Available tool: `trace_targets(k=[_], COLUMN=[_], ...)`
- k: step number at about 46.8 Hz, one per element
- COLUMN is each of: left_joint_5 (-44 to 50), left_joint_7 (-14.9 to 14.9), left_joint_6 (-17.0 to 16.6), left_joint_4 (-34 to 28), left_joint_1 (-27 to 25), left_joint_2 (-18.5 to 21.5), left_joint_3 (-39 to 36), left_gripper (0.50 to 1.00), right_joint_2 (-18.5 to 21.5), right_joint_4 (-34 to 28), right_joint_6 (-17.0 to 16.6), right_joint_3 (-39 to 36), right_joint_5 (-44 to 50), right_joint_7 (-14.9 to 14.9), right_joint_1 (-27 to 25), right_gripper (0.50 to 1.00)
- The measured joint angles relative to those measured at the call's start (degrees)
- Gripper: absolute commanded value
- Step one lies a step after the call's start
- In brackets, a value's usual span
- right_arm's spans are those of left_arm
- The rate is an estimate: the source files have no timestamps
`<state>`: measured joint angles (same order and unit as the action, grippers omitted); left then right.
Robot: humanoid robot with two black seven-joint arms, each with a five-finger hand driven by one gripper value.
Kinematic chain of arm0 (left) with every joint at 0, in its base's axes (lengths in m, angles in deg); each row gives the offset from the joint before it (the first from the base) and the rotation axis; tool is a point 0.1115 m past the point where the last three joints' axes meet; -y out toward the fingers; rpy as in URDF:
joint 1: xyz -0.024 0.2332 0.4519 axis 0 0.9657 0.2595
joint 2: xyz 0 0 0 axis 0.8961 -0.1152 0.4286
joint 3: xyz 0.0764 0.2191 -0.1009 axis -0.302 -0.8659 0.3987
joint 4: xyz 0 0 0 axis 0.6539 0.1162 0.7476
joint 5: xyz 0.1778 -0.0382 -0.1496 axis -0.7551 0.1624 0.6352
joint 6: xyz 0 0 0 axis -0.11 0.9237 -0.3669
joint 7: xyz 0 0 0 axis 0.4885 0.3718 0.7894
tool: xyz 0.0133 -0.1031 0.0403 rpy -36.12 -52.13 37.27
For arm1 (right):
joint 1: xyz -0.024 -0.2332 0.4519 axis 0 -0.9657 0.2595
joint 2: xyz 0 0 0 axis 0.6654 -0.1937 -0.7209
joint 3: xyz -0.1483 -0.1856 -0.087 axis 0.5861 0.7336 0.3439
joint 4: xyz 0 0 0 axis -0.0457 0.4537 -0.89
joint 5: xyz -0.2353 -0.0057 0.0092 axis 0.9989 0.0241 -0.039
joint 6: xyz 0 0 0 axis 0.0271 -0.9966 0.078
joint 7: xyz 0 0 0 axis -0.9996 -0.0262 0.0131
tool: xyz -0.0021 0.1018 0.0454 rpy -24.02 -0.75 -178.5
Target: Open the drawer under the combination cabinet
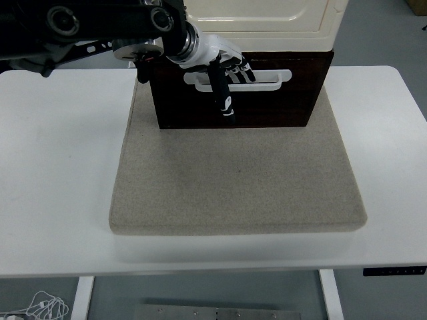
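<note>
Left hand at the drawer handle, upper centre of the frame.

The dark brown drawer (267, 103) sits at the top centre under the cream cabinet (260, 20), resting on the far edge of a beige mat (233, 180) on the white table (53, 167). The left hand (223, 63), reaching in from the upper left, has its fingers (241, 67) curled into the white handle (237, 78), hooked on it, with 1 digit pointing straight down across the drawer front.
</note>
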<state>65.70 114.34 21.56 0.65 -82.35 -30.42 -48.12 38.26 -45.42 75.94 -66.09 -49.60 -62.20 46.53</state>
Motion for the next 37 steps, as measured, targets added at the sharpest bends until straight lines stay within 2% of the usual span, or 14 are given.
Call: trace_targets(k=[37], left_joint_5=[0.0], left_joint_7=[0.0], left_joint_6=[6.2], left_joint_4=[-0.3], left_joint_1=[-1.0], left_joint_2=[0.3], left_joint_3=[0.4], left_gripper=[1.000], right_joint_2=[0.0], right_joint_4=[0.0], right_joint_6=[0.0], right_joint_3=[0.0], right_joint_5=[0.0], right_joint_7=[0.0], right_joint_1=[0.0], right_gripper=[0.926])
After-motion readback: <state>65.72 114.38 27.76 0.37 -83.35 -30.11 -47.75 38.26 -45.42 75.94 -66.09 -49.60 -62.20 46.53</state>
